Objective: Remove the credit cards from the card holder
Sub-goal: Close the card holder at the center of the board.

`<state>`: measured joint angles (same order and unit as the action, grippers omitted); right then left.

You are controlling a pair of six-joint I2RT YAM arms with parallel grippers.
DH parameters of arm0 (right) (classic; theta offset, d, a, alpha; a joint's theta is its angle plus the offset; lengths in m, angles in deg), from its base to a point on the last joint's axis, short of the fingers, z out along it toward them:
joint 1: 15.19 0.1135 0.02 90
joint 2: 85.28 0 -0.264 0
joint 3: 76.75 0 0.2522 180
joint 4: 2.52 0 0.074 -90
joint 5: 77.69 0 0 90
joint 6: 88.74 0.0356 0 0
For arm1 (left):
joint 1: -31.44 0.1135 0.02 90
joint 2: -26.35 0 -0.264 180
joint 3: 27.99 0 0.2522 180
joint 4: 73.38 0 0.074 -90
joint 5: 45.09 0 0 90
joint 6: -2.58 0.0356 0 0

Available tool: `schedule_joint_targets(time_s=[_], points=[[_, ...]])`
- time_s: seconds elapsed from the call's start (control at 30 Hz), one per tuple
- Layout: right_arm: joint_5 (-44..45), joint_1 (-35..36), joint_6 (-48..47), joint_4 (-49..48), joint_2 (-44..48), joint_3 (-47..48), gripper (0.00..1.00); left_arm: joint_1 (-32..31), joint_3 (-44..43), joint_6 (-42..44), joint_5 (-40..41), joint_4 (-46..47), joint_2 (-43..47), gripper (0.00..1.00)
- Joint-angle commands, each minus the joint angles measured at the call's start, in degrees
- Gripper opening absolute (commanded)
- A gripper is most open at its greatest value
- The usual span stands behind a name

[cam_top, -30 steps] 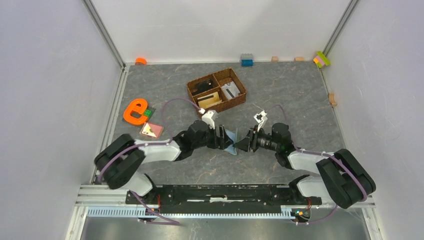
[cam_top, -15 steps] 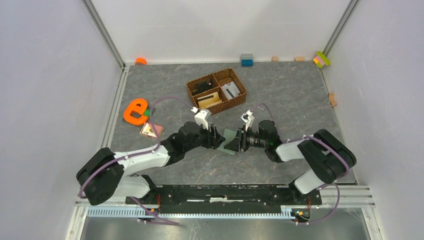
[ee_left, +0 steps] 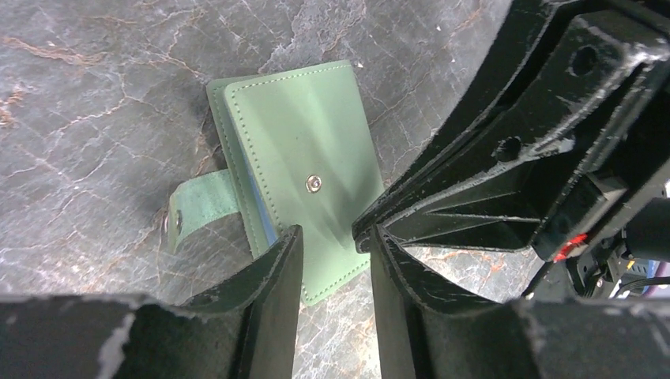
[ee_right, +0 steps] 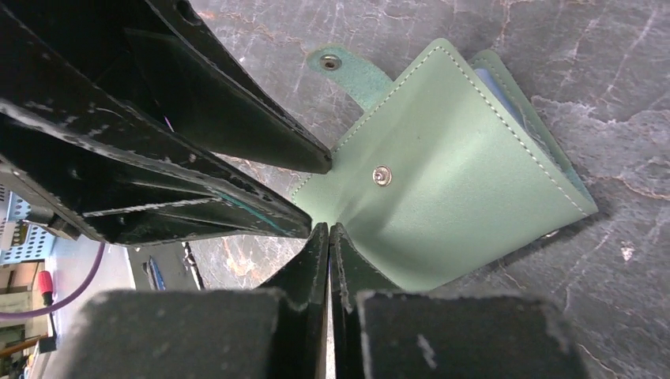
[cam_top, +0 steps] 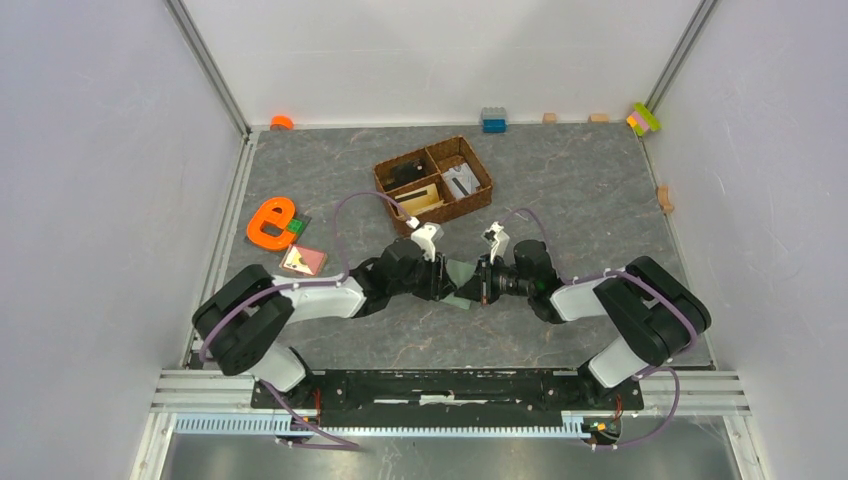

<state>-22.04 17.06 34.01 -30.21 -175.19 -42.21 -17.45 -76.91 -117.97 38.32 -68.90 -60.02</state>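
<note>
From the top view, I see both arms reaching inward so their tips meet mid-worktop [cam_top: 580, 200]. The sage-green card holder [cam_top: 458, 272] lies flat between them. The left tool [cam_top: 447, 281] meets it from the left and the right tool [cam_top: 473, 283] from the right. A brown wicker basket [cam_top: 455, 210] sits just beyond them, and an orange letter e [cam_top: 270, 222] lies well off to the left.

In the left wrist view, the card holder [ee_left: 296, 158] lies closed, cover up, with a metal snap in the middle. Its strap [ee_left: 197, 207] is undone and sticks out to one side. My left tool [ee_left: 336, 249] is partly open. Its two fingers [ee_left: 272, 284] stand apart on either side of the near corner of the card holder, clamping nothing. The right tool's tips come in from the right and touch the cover's edge.

In the right wrist view, the fingers [ee_right: 304, 268] of my right tool [ee_right: 329, 237] are closed almost tight together at the near edge of the card holder [ee_right: 442, 189]. I cannot tell whether they pinch the cover. The cover is lifted a little there, and a blue sliver [ee_right: 506, 103] shows along the far edge.
</note>
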Motion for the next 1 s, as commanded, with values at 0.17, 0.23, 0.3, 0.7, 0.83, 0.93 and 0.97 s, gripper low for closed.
schedule_joint_targets(time_s=[0.17, 0.23, 0.3, 0.7, 0.83, 0.93, 0.97], points=[[4.85, 0.07, -1.63, 5.97, -4.27, 2.74, 0.00, 1.00, -4.24, -0.69, -1.75, -2.68, -5.83, 0.42], [4.58, 0.04, -1.49, 5.74, -5.23, 3.14, 0.00, 1.57, -4.07, -1.63, -2.46, -2.33, -6.37, 0.42], [4.37, 0.07, -1.54, 5.34, -4.73, 3.02, 0.00, 2.07, -3.38, -3.17, -3.67, -0.40, -7.55, 0.40], [15.14, 0.05, -8.43, 11.68, 9.92, 3.37, 0.00, 2.43, -4.88, -4.85, -8.08, 1.27, -12.12, 0.25], [19.04, 0.02, -8.68, 15.80, 6.52, 5.33, 0.00, 2.70, -5.08, -5.46, -8.84, 1.94, -13.29, 0.02], [20.67, -0.08, -9.03, 20.37, 1.81, 7.78, 0.00, 2.82, -5.02, -5.59, -9.01, 1.98, -13.40, 0.02], [21.12, -0.08, -9.07, 21.26, 0.97, 8.34, 0.00, 2.83, -5.02, -5.54, -9.08, 1.93, -13.36, 0.02]])
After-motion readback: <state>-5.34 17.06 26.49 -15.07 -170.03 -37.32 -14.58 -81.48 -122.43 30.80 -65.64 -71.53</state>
